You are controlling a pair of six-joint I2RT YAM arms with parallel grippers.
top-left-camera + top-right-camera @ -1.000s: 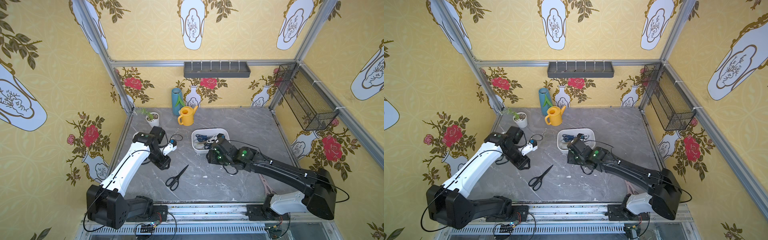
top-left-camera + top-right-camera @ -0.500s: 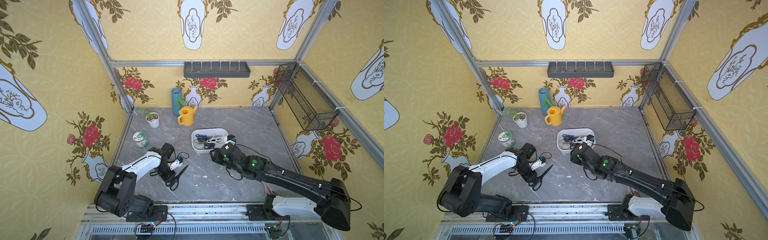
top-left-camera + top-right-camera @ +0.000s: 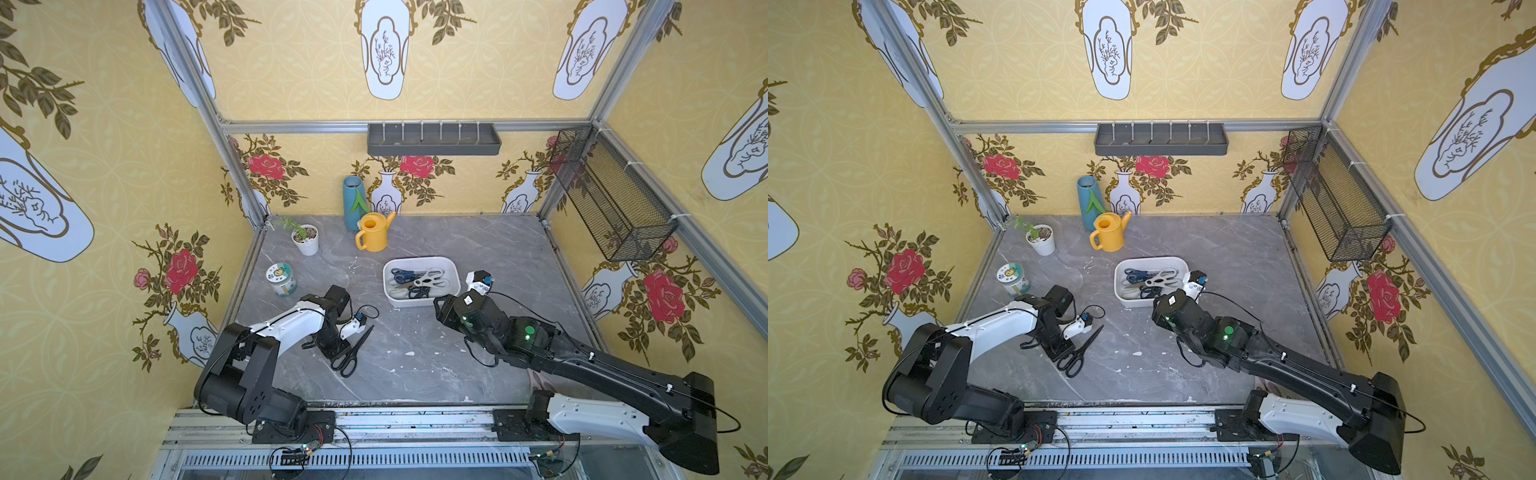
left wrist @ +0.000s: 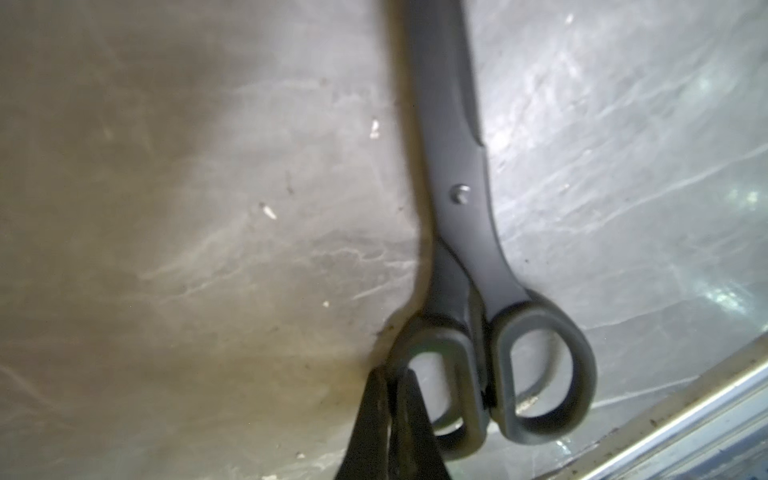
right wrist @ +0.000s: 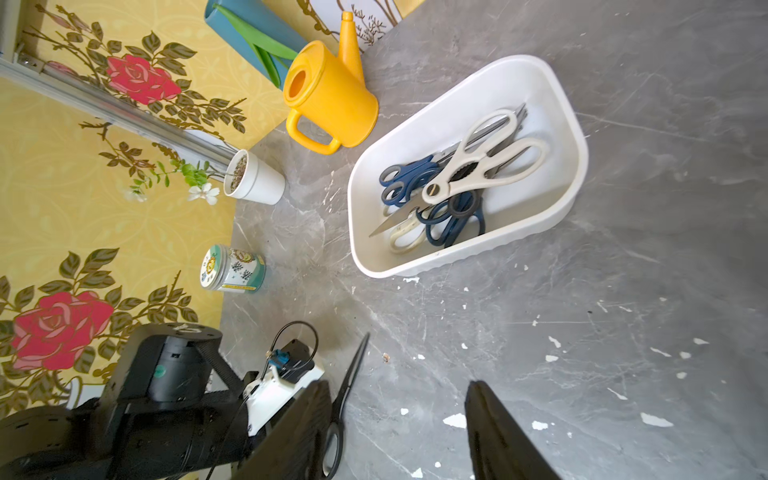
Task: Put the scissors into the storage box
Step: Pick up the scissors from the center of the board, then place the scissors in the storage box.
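The black scissors [image 3: 352,348] lie outside the storage box [image 3: 421,304] now, flat on the grey table [image 3: 478,241] toward its front edge and left of the middle, blades shut and pointing toward the box. A second ago the left gripper [image 4: 388,409] was up above the scissors and half open; it has since dropped to the handle end and snapped closed. In the left wrist view its two thin fingers [image 4: 365,419] pinch the rim of one handle loop, so I judge the grasp made but the pair not yet lifted. The box sits well apart, near the middle of the table, with blue and cream pairs piled inside. The right gripper [image 5: 399,419] has backed away from the box's near side and hangs partly open, holding nothing.
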